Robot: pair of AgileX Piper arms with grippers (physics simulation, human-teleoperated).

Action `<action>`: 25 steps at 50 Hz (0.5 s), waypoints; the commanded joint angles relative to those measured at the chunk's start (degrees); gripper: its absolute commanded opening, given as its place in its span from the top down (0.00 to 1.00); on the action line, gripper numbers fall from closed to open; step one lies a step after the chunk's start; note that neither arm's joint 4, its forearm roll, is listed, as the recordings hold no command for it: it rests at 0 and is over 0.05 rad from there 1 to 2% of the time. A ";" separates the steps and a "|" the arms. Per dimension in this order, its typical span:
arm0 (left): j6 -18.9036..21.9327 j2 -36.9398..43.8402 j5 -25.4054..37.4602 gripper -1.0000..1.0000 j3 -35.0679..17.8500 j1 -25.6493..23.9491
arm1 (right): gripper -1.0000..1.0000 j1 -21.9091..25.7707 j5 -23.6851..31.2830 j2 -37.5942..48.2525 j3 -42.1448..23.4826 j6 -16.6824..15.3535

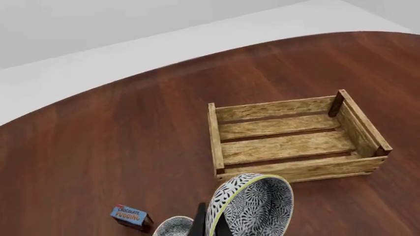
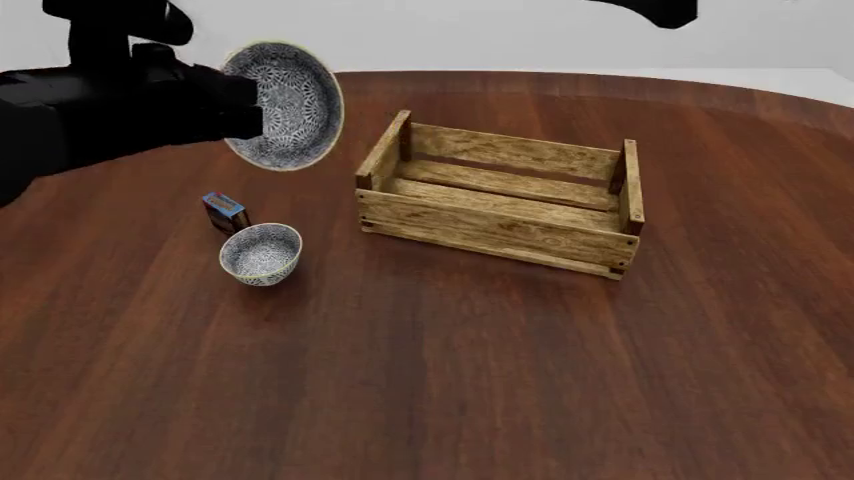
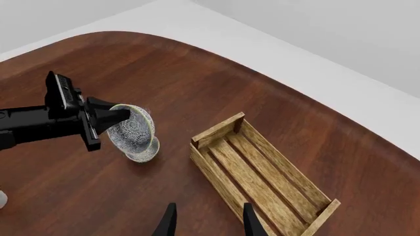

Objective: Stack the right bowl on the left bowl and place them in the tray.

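Note:
The right bowl (image 2: 283,105), speckled blue-grey with a cream-yellow rim, hangs tilted on its side above the table, to the left of the tray's far end. My left gripper (image 2: 247,105) is shut on its rim; the same bowl (image 1: 253,206) fills the near part of the left wrist view, and the bowl (image 3: 135,132) also shows in the right wrist view. The left bowl (image 2: 260,252) stands upright on the table below it, also seen as the bowl (image 1: 174,227). The wooden tray (image 2: 494,232) lies empty at the centre. My right gripper (image 3: 208,223) is open, high above the tray (image 3: 217,130).
A small blue pudding box (image 2: 224,210) stands just behind and left of the left bowl, also visible as the box (image 1: 131,216). The black left arm (image 2: 94,100) reaches in from the left. The round table's far edge (image 2: 561,75) curves behind the tray (image 1: 295,169).

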 commanded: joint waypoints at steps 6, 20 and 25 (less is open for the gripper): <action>-0.70 -6.42 13.81 1.00 -3.71 2.71 | 0.00 0.30 -1.01 -2.91 1.59 1.74; -5.81 -4.59 14.48 1.00 -1.75 2.26 | 0.00 0.14 -1.27 -2.81 1.89 1.32; -6.14 -1.14 15.76 1.00 -2.80 7.77 | 0.00 0.05 -1.36 -2.74 2.05 1.22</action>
